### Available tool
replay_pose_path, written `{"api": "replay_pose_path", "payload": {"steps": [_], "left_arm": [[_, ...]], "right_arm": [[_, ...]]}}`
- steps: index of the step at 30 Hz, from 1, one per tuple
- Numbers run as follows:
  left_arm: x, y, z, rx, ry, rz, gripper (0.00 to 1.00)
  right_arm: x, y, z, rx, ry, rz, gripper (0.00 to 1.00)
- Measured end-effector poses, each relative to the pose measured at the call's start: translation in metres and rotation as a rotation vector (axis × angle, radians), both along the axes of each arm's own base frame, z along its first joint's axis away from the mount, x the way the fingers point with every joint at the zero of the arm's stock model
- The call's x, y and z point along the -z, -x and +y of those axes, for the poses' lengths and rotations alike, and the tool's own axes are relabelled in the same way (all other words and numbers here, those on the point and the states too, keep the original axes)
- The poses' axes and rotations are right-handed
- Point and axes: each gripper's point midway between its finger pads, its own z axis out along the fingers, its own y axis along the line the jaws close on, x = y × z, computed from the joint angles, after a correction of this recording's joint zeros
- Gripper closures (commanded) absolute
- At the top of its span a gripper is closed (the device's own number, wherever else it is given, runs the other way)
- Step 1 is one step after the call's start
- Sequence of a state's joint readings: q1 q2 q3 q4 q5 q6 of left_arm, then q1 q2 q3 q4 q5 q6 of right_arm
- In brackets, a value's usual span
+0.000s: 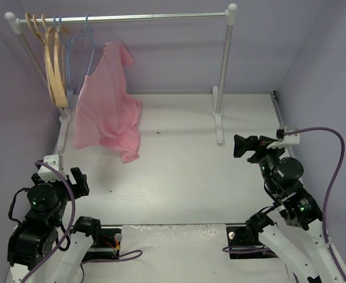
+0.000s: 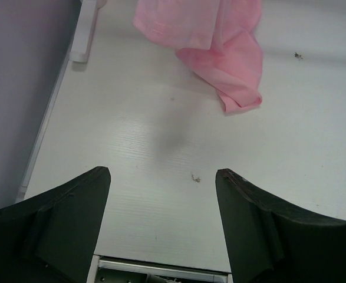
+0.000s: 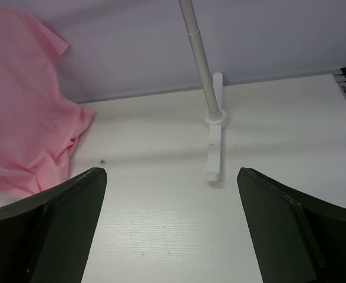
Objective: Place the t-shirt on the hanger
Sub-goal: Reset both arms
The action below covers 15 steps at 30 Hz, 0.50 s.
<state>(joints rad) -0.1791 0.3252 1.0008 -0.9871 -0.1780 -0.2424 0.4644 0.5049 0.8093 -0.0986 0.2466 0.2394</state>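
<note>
The pink t-shirt [image 1: 105, 112] hangs top-down at the blue wire hanger [image 1: 92, 52], far left, nearer the left gripper [image 2: 162, 177] than the right gripper [image 3: 171, 171]; both gape wide, empty.

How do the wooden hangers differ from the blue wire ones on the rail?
The wooden hangers are thick and tan; the wire hangers thin and light blue. The wooden hangers hang bare, farthest left; a wire hanger seems to carry the t-shirt. Both kinds hook over one rail.

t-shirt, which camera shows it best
Top external: the whole t-shirt shows, hanging below the rail down to the table. Left wrist catches only its lower folds on the table; right wrist only a part cut off at the left edge.
</note>
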Motion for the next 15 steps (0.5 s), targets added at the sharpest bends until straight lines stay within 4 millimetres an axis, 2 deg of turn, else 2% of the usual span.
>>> {"api": "replay_pose_path", "payload": {"steps": [7, 15], "left_arm": [[0.013, -0.005, -0.002, 0.001, 0.003, 0.015, 0.28], [0.011, -0.008, -0.003, 0.006, 0.009, 0.001, 0.28]], "right_arm": [[0.002, -0.002, 0.001, 0.001, 0.005, 0.008, 0.00], [0.001, -0.001, 0.000, 0.001, 0.003, 0.005, 0.00]]}}
